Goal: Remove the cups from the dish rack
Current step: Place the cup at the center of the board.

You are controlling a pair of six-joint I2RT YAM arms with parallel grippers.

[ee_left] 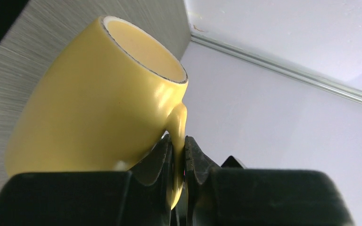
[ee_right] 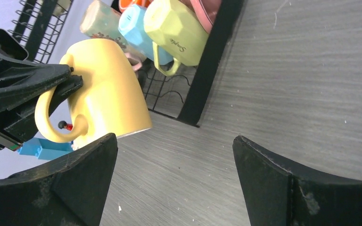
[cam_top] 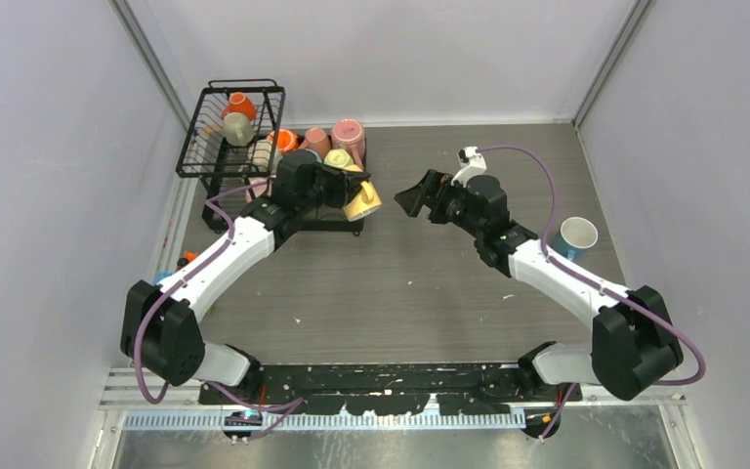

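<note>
The left arm (cam_top: 239,244) stretches forward to the rack's (cam_top: 217,137) near right corner, left jaws clenched on the yellow mug's (ee_left: 99,103) handle (ee_left: 179,122). The mug hangs tilted over the bench (cam_top: 410,293), just beside the rack. The right arm (cam_top: 547,269) reaches toward the middle, right jaws spread wide, facing the mug, apart.

A green mug (ee_right: 179,29) is carrying one dark handwritten word near its rim. It is looking like "Simple", but the letters are too small to be sure. A beige mug (ee_right: 99,22) near it is showing small reddish marks, not readable.
</note>
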